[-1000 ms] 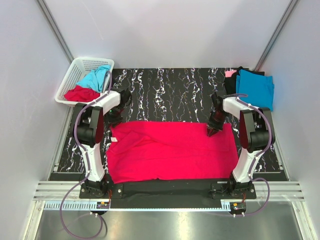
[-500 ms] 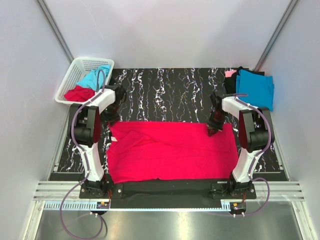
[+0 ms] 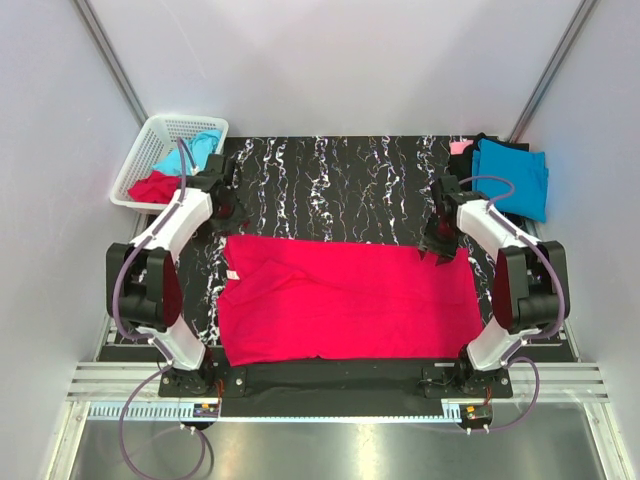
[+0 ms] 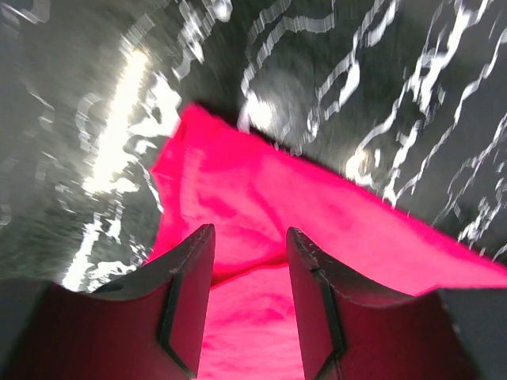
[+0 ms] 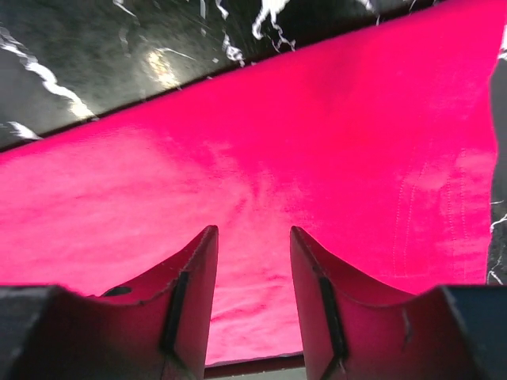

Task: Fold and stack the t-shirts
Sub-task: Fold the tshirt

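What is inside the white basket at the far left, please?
A crumpled blue shirt and a red shirt lie in the basket. Anything beneath them is covered.

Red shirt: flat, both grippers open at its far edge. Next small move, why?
Probably lower both and pinch the far corners of the red shirt to start a fold toward the near edge: it lies flat on the table, and the left gripper and right gripper stand open over it, holding nothing.
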Robot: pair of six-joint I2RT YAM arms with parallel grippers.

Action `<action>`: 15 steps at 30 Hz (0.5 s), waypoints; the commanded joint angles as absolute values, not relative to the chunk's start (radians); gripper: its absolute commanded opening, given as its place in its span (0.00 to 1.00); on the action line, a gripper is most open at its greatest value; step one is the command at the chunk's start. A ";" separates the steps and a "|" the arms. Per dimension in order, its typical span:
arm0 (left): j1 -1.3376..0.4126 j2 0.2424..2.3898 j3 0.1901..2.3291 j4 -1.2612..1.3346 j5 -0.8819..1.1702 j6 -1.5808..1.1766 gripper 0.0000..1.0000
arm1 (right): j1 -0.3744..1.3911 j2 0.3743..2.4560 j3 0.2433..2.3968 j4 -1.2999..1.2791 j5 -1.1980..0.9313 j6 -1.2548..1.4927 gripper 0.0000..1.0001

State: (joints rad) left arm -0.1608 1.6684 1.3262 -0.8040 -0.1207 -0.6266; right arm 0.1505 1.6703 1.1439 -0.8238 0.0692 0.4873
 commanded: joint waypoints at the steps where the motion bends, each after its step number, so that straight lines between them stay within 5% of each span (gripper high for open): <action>1: -0.225 1.643 1.278 -0.752 -0.006 -0.598 0.46 | 0.152 1.629 1.135 -0.792 0.112 0.468 0.50; 6: -0.339 1.709 1.285 -0.749 -0.048 -0.633 0.46 | 0.158 1.652 1.115 -0.779 0.117 0.453 0.62; 15: -0.351 1.831 1.338 -0.778 -0.135 -0.684 0.43 | 0.158 1.738 1.120 -0.796 0.112 0.419 0.65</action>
